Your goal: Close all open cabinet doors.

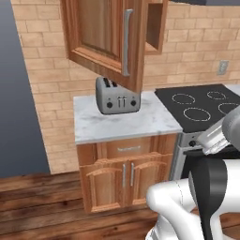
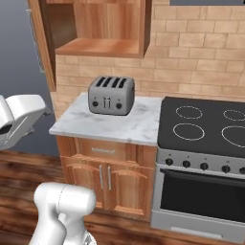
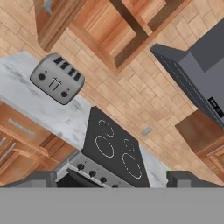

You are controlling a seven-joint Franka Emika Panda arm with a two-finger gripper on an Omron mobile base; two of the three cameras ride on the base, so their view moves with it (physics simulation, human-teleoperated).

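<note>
One door (image 1: 105, 40) at least is hanging wide open, so nothing looks done yet on this job. It swings out from the wall cabinet (image 2: 103, 28) over the left end of the table (image 1: 117, 119), and its lower edge hangs right above the toaster (image 1: 117, 97). From the right base view the cabinet's inside is bare and exposed, door edge way off to the left.

Fingers (image 3: 109, 179) are spread wide, holding nothing, well away from the door, pointed roughly at the stove (image 3: 111, 151).

Room-wise: open floor left of the table, so I'd guess there's space to get around the door's outer face. The toaster sits close under the swing path, and the hood (image 3: 197, 70) crowds the right side.
</note>
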